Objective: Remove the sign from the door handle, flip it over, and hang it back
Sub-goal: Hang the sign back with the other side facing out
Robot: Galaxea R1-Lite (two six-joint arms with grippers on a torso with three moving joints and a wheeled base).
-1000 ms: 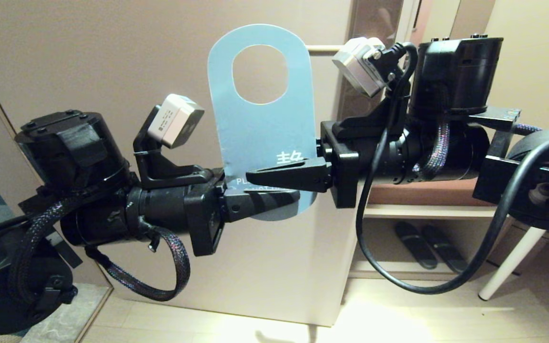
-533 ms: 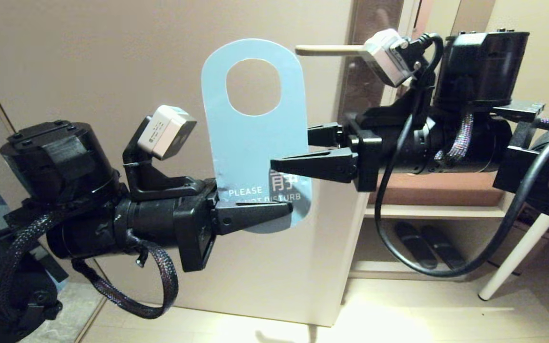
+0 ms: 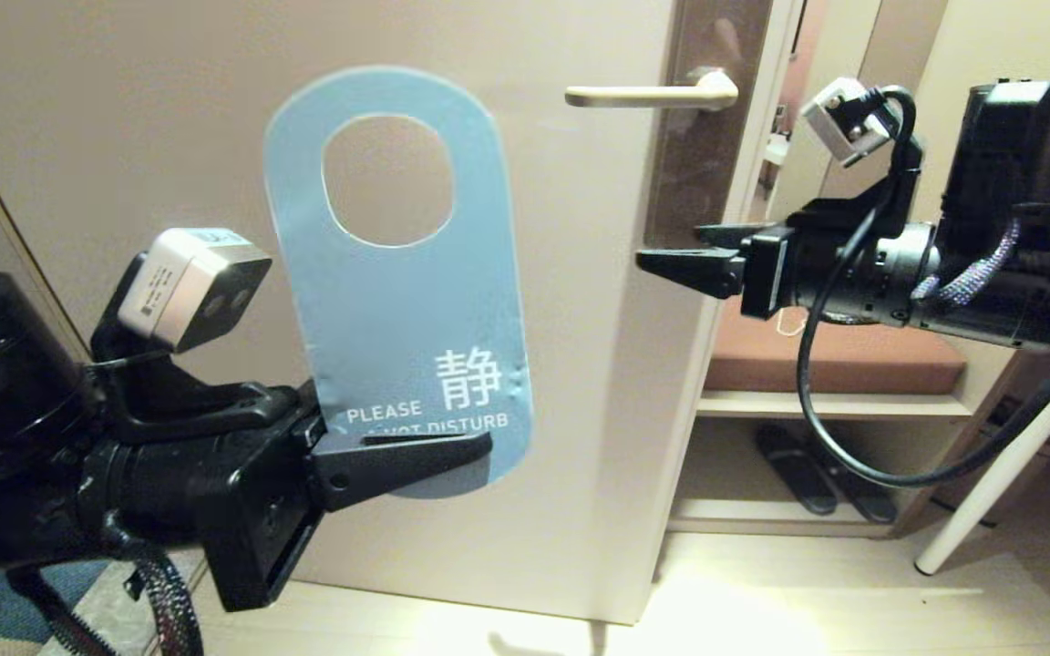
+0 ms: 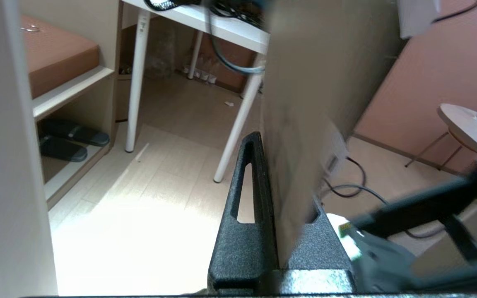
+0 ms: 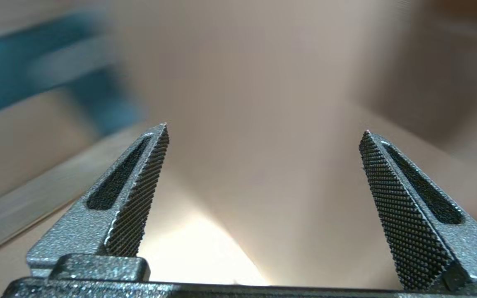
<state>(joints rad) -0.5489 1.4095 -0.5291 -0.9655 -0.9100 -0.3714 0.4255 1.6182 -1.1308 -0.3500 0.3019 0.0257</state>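
While the left gripper (image 3: 452,446) pinches the sign's (image 3: 397,301) bottom edge upright, the right gripper (image 3: 662,260), level, moves spread under the door handle (image 3: 643,94).

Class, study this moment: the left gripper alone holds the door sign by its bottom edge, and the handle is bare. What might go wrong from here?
1. The left gripper pinches only the bottom end of the sign, so the tall card may tilt or slip on the way.
2. The sign's oval hole must slide over the free tip of the door handle; misalignment could bend the card against the lever.
3. The open right gripper is moving below the handle, possibly crowding the approach.
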